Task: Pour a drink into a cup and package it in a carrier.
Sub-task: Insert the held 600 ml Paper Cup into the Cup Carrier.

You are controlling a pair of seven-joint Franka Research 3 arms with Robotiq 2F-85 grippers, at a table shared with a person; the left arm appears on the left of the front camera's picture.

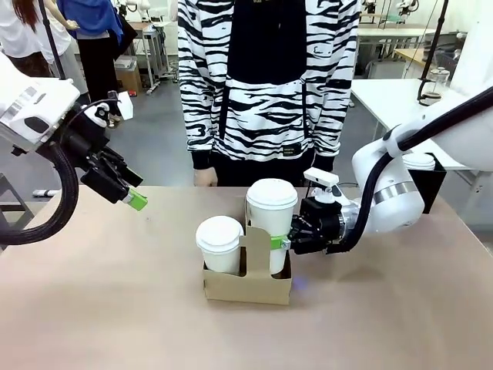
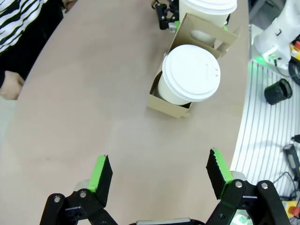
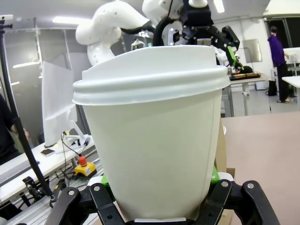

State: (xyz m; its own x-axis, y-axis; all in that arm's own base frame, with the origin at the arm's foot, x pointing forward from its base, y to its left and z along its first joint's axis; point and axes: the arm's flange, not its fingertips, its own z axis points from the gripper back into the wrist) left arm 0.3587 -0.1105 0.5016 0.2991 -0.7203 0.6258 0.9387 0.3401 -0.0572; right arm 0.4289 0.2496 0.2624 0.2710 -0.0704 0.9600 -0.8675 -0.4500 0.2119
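While the left gripper (image 2: 159,176) hangs open, the right gripper (image 1: 283,242) clamps the thin, crushable lidded white paper cup (image 1: 271,223) still raised partly out of the brown cardboard carrier (image 1: 248,285).

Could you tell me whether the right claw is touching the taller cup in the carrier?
Touching: in the right wrist view, the right claw clamps the cup between its green pads.
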